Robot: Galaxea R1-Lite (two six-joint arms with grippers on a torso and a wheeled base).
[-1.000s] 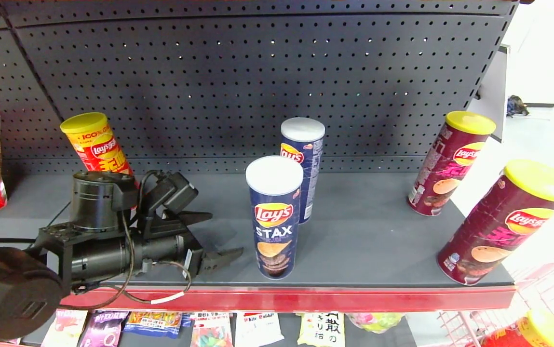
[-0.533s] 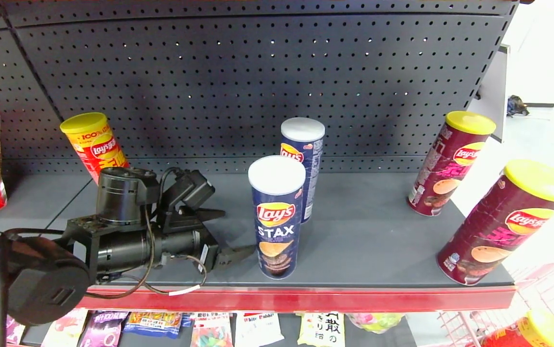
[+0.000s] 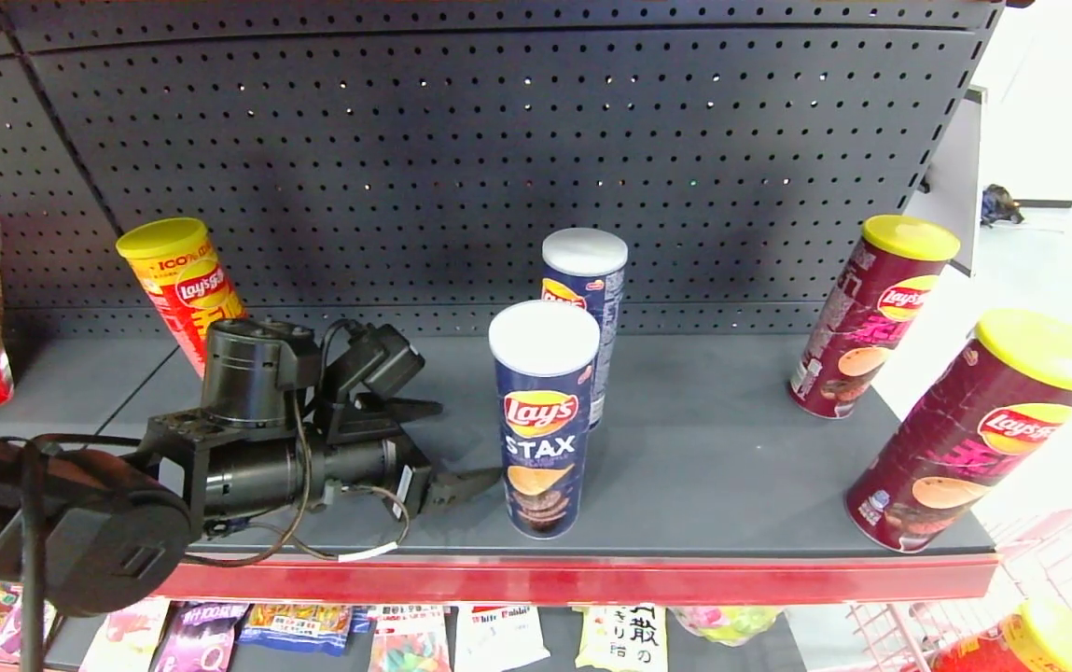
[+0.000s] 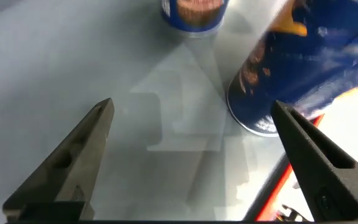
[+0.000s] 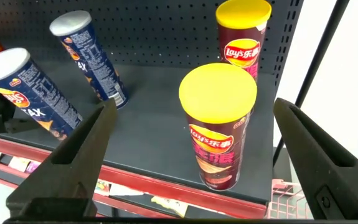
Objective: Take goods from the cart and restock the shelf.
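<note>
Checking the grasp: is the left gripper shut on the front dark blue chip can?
No, the left gripper is open beside the front blue can.

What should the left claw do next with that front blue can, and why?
Probably push the front blue can a little further right with a fingertip, then draw back without grasping it. The left claw is open, and the can stands against one fingertip, not in the gap.

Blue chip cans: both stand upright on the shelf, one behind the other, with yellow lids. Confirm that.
The lids are white, not yellow, as the head view shows. The front blue chip can and the rear blue chip can do stand upright on the shelf, one behind the other.
</note>
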